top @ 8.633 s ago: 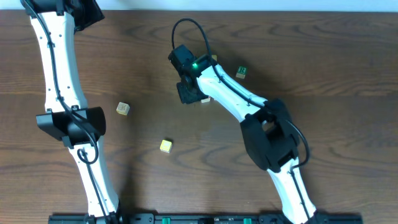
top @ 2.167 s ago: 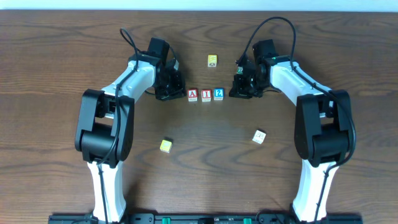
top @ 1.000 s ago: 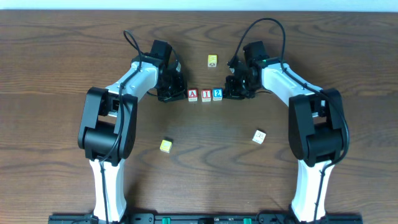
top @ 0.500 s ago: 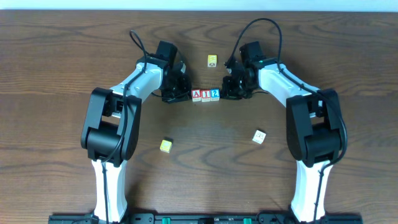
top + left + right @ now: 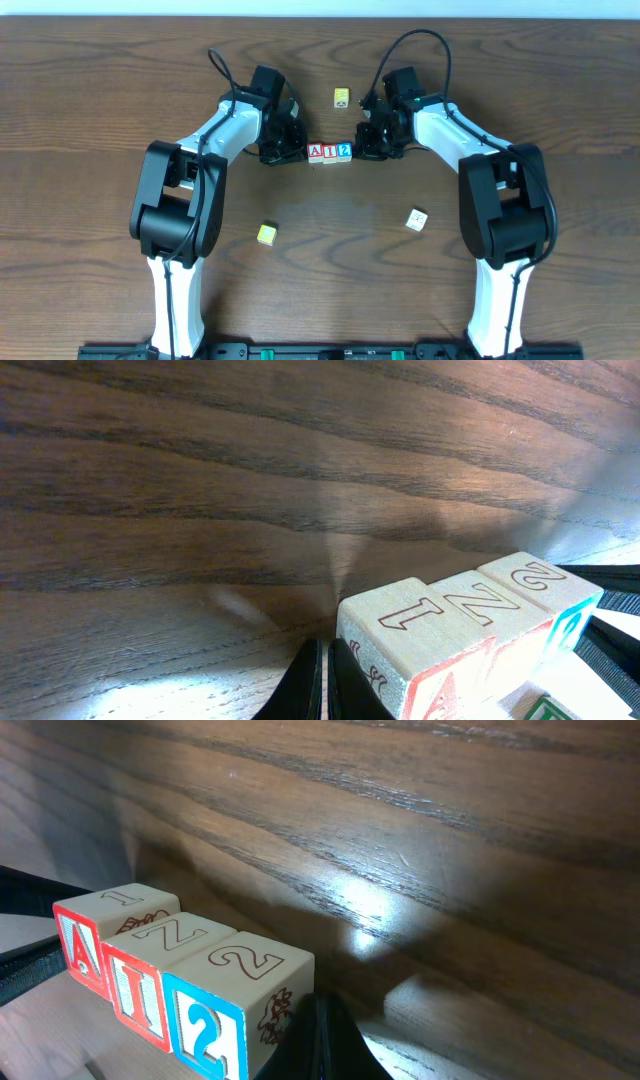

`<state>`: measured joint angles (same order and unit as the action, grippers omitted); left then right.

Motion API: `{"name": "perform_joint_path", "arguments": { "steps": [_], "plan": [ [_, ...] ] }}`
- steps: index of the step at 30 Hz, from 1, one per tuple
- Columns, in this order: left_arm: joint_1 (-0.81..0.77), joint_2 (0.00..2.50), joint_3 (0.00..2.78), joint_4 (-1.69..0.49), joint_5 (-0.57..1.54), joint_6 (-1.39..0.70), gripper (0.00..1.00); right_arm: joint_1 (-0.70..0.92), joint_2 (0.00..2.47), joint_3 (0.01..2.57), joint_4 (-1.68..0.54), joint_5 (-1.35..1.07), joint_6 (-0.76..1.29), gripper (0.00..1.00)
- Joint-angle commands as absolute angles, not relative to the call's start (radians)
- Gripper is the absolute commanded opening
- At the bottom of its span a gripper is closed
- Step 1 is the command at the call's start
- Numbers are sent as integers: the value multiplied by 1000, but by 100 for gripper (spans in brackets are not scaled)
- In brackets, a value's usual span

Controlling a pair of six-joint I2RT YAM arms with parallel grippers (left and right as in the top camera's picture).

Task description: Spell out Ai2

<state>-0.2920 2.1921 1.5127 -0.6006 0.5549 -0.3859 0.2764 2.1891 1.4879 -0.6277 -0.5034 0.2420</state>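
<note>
Three cubes touching: A (image 5: pixel 315 152), I (image 5: pixel 329 152), 2 (image 5: pixel 344 151) | sides engraved, wrist-only | left gripper (image 5: pixel 293 150), right gripper (image 5: pixel 364 147) closed

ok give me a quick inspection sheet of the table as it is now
surface: dark wood table, glare patches in the wrist views, no spills seen
job's things: A block, I block and 2 block touching in a row, reading A I 2
clutter: yellow block behind the row; yellow block and pale block nearer the arm bases
grippers: left gripper shut, tip at the A end; right gripper shut, tip at the 2 end
cables: left arm's cable and right arm's cable loop clear of the blocks
surroundings: pale strip past the far edge; nothing else seen
</note>
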Motion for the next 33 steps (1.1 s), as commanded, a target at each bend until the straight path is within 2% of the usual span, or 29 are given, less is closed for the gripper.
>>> {"name": "perform_joint_path", "arguments": {
  "steps": [1, 21, 26, 33],
  "plan": [
    [-294, 2219, 1501, -600, 550, -362, 6, 308, 2211, 1483, -636, -505, 258, 1],
    [-248, 2215, 1502, -638, 493, -323, 6, 290, 2210, 1486, -658, -434, 258, 1],
    [-226, 2207, 1544, -712, 442, -283, 6, 254, 2194, 1492, -682, -417, 253, 1],
    [-232, 2134, 1748, -914, 335, -261, 6, 215, 2054, 1495, -699, -337, 230, 1]
  ]
}}
